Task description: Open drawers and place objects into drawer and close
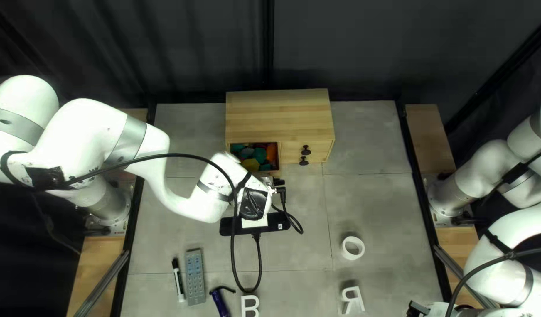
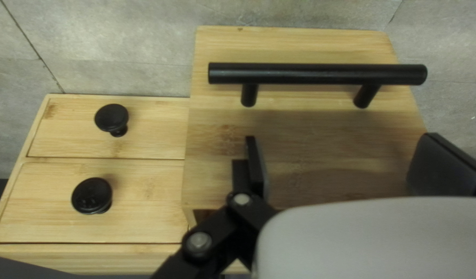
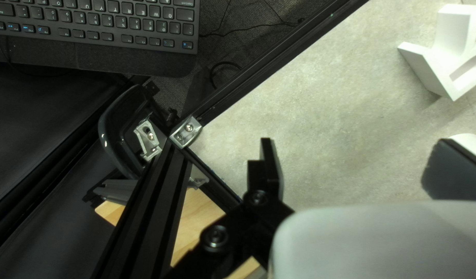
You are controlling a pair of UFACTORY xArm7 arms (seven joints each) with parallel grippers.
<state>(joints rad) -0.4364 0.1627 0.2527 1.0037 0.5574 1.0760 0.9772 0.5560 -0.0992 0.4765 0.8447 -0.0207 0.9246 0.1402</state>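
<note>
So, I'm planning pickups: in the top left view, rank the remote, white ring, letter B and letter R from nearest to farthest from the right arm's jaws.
1. Letter R, bottom right
2. White ring, above letter R
3. Letter B, bottom middle
4. Remote, lower left

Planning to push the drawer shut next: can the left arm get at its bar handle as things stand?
Probably yes: the left gripper is open, the bar handle shows whole ahead of it, and I see nothing in between.
</note>
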